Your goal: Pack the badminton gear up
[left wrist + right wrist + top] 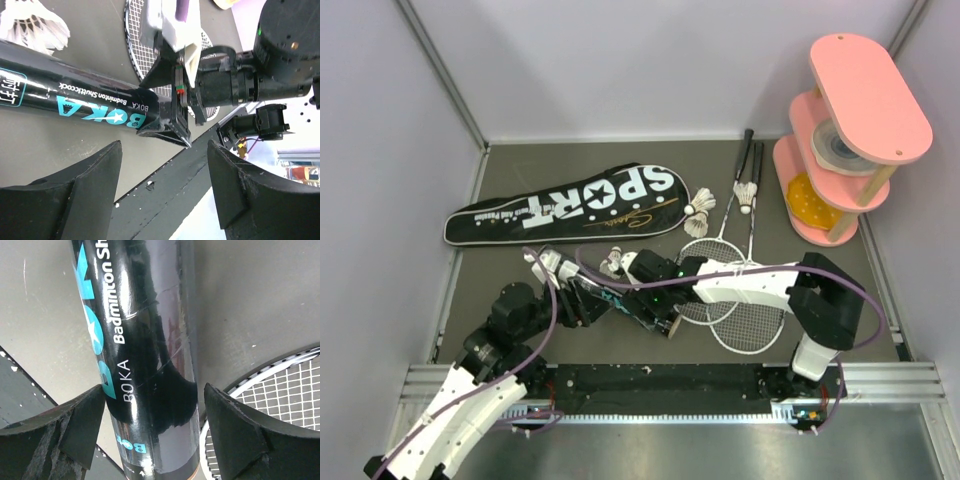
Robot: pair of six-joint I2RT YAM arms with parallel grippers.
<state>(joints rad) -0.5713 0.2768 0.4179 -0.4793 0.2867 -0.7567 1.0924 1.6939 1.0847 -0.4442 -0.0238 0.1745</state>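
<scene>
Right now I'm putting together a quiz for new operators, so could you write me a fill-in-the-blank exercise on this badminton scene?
1. The black bag bears the word ____ in big white letters.
2. The right gripper straddles a black tube printed with the brand name ____.
3. The left gripper is ____, with nothing between its fingers.
4. The tiered stand at the table's right side is coloured ____.

Missing words: SPORT; BOKA; open; pink.
</scene>
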